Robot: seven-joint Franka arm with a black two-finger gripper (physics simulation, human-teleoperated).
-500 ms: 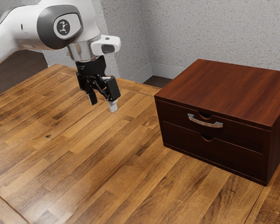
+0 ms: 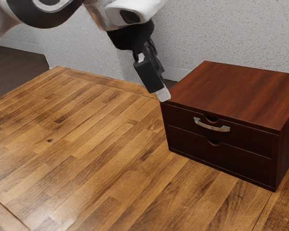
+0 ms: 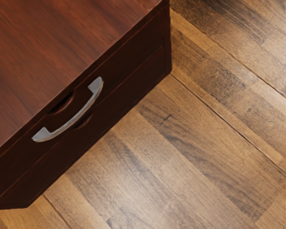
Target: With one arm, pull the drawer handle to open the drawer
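While tool (image 2: 161, 94) hovers, handle (image 2: 211, 126) untouched, drawer (image 2: 245, 137) seemingly shut

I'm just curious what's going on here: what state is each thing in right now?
Upper drawer: shut.
Handle: untouched, on the upper drawer's front.
Lower drawer: shut.
Gripper: in the air by the cabinet top's corner, apart from the handle.
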